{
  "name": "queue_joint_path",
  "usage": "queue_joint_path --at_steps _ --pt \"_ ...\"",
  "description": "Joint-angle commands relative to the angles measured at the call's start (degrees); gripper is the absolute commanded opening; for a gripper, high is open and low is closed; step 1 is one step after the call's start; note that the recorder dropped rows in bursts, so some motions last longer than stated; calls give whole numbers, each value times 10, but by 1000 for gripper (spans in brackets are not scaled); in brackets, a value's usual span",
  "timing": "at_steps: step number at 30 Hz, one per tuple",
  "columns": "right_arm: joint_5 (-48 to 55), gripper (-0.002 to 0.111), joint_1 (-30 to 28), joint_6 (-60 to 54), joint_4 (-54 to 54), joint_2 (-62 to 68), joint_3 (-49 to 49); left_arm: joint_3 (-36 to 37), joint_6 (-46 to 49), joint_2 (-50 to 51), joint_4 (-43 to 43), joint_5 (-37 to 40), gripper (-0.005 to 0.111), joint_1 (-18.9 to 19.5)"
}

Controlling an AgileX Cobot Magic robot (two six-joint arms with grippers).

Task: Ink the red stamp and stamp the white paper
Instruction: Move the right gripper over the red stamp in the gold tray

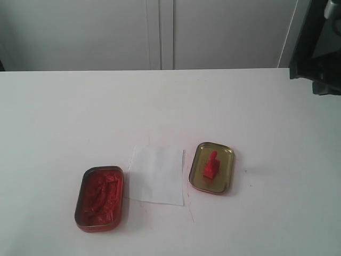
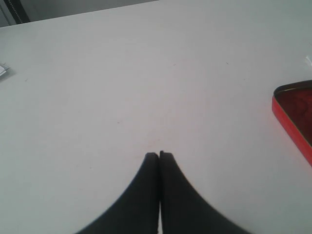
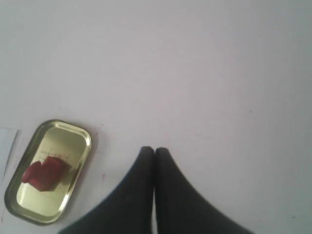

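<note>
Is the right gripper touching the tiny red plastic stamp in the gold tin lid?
Apart. Right wrist view: the shut right gripper sits over white tabletop, with a plain gap to the red stamp in its gold lid.

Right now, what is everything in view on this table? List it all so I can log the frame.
red stamp: one, bright red, inside the gold lid
white paper: one, white, flat between tin and lid
gold lid: one, gold, right of the paper
ink tin: one, red, lumpy red paste inside, left of the paper
table: one, white, under everything
left gripper: one, black, shut, over bare table near the tin
right gripper: one, black, shut, over bare table beside the lid
</note>
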Motion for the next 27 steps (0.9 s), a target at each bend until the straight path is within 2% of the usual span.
queue_joint_path --at_steps 1,18,27 --pt "61 0 -4 -4 3 50 -50 2 2 -2 0 1 0 0" --pt "191 0 -4 -10 3 197 -165 2 2 -2 0 1 0 0" --pt "191 0 -4 -21 18 220 -170 2 2 -2 0 1 0 0"
